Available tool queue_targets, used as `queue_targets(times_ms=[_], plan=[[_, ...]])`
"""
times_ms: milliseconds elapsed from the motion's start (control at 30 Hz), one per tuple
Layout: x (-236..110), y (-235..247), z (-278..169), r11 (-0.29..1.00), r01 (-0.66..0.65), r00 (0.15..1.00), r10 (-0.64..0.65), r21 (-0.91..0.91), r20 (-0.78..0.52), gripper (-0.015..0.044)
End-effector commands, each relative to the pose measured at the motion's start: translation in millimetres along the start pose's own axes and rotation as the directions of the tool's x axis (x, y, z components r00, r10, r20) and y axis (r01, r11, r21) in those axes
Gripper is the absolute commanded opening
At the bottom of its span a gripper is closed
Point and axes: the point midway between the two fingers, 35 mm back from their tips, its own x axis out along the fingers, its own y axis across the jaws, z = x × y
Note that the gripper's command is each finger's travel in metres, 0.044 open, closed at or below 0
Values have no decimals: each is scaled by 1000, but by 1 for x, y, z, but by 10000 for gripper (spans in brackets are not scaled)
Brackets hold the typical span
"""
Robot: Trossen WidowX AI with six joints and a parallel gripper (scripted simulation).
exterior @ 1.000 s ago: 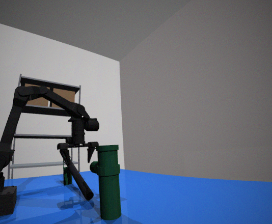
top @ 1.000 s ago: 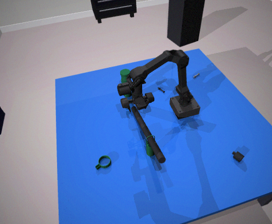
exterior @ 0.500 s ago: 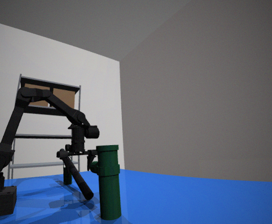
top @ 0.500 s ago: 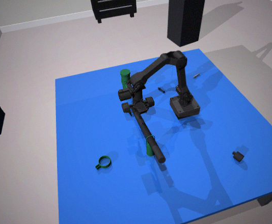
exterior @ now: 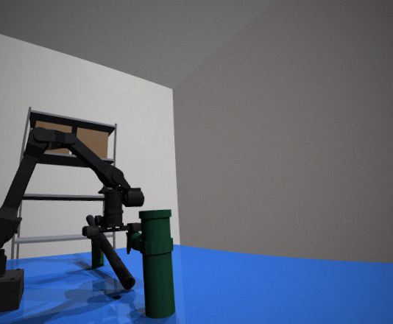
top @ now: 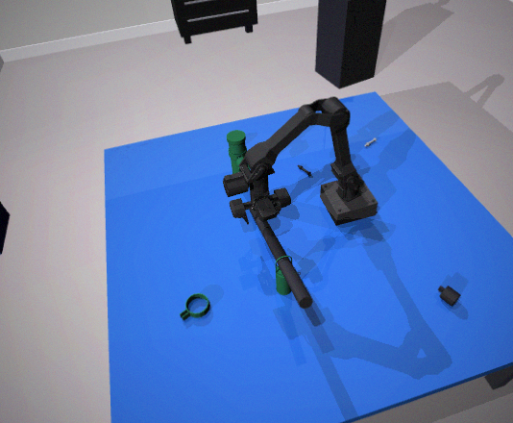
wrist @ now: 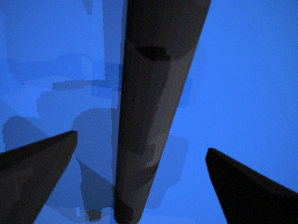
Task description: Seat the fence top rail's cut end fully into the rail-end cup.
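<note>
The hand [top: 258,208], wide open and holding nothing, straddles the rail [top: 282,261] near its cut end, the rail's long axis running from the loop cap [top: 282,276] toward the rail-end cup [exterior: 135,240] on the big post [exterior: 157,265].

A bare workshop or storage room.
A square blue surface [top: 167,365] stands on a grey floor between plain white and grey walls; a grey metal shelf rack [exterior: 115,147] holds brown cardboard boxes [exterior: 93,140], and a black drawer cabinet [top: 215,19] and tall black box [top: 350,43] stand nearby.
</note>
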Motion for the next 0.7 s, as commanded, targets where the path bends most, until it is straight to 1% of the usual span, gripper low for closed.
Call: queue_targets(times_ms=[0, 667], plan=[[8, 2, -1, 1000, -8, 1000, 8, -4, -7, 440], [37, 4, -1, 1000, -8, 1000, 8, -4, -7, 440]])
